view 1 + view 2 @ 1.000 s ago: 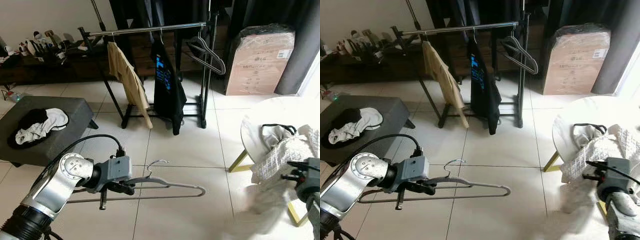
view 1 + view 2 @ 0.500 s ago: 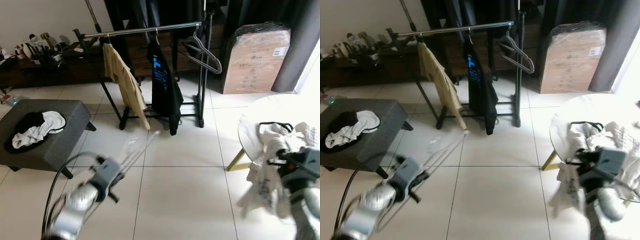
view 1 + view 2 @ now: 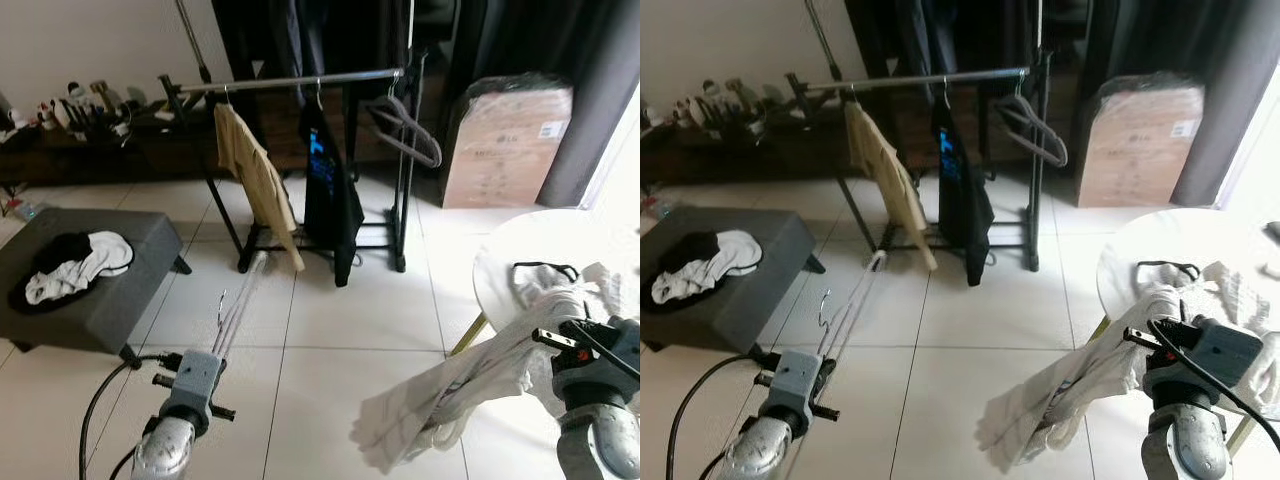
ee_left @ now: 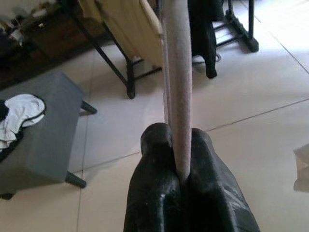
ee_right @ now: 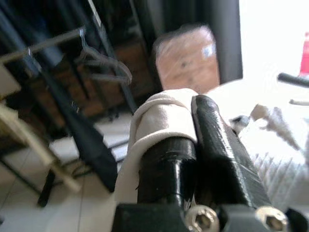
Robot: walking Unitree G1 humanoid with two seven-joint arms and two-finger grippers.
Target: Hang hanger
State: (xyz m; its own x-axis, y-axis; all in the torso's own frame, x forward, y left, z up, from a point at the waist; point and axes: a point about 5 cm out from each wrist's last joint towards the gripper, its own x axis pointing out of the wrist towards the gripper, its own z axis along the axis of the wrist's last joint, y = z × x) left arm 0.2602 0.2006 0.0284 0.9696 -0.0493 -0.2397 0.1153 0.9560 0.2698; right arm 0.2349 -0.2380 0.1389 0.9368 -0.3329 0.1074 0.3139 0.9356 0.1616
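Left eye view: the left pincer (image 3: 215,345), clamped on the hanger (image 3: 238,300), has swung it from crosswise to pointing at the rack (image 3: 300,80), while the right pincer (image 5: 193,150), clamped on white cloth (image 3: 450,395), has lifted it off the counter (image 3: 540,235), so dressing comes next.

Grey hanger (image 4: 176,82); tan shirt (image 3: 256,180); black shirt (image 3: 330,190), blue print; white garment (image 3: 455,395); grey ottoman (image 3: 110,300).

Grey ottoman (image 3: 95,290) at left, black-and-white clothes (image 3: 70,262) heaped on it. Far centre: tan garment (image 3: 257,180) and black printed shirt (image 3: 330,190) hanging side by side. Cardboard box (image 3: 505,140) far right, wrapped in plastic. Round white desk (image 3: 545,245) at right. Pale tiled floor (image 3: 350,300).
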